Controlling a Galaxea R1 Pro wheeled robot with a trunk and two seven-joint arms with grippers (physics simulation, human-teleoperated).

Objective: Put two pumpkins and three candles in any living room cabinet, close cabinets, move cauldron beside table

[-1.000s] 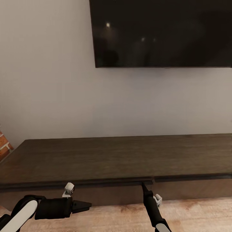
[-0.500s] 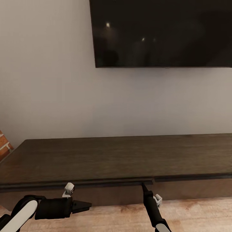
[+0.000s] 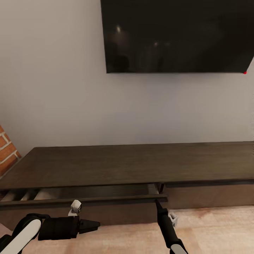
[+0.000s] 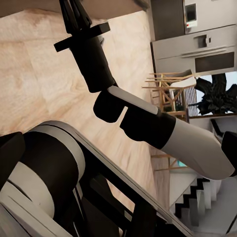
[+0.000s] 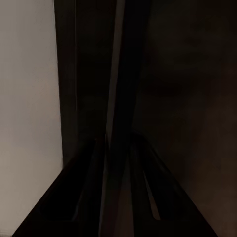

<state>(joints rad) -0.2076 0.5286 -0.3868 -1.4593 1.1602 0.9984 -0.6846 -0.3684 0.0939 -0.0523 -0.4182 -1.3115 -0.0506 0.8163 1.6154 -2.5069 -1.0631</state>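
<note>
Facing the cabinet (image 3: 116,165), the right gripper (image 3: 157,201) sits at the top edge of a partly open drawer front (image 3: 84,201), near its right end. Whether its jaws are parted or closed cannot be told. The left gripper (image 3: 92,225) hangs low before the unit, fingers wide apart, holding nothing. The handle-less front is rigid; hold its upper lip and pull straight to avoid slipping.
</note>
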